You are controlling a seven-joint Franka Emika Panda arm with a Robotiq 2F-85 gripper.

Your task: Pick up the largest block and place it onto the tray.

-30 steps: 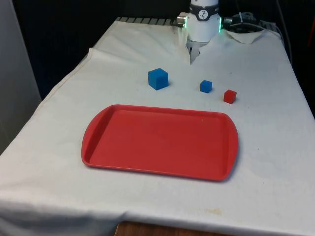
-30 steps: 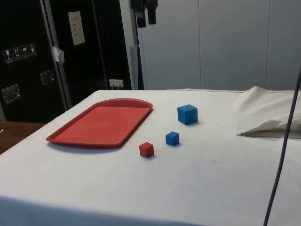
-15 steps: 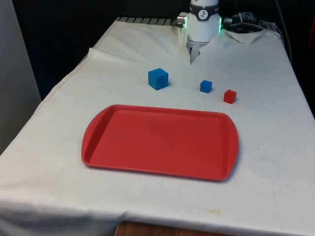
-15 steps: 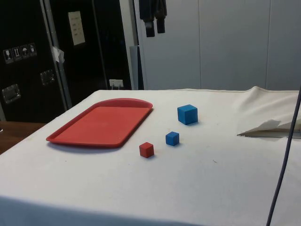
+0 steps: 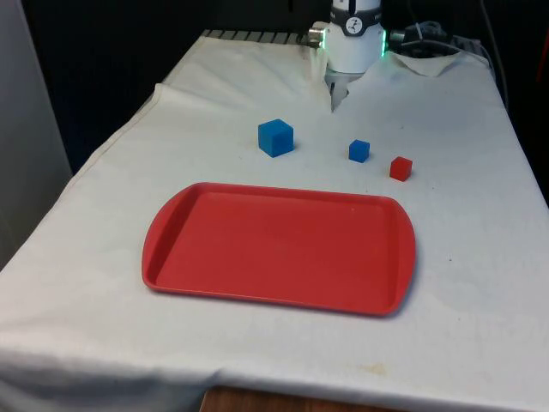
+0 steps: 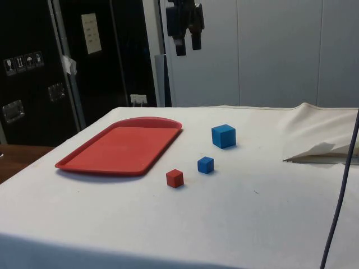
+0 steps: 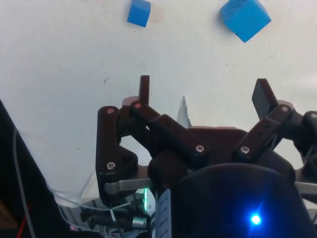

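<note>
Black gripper point(image 6: 187, 45) spread high above bare cloth

Three blocks: a large blue point(image 5: 275, 137), a small blue point(image 5: 358, 151), a small red point(image 5: 400, 168); one red tray point(image 5: 171, 249)

You have a table under a white cloth point(image 5: 480, 257) carrying 4 things: a red tray point(image 5: 279, 247) toward the near end, and beyond it a row of 3 blocks, the large blue block point(image 5: 275, 137), a small blue block point(image 5: 358, 151) and a small red block point(image 5: 400, 168), all apart.
</note>
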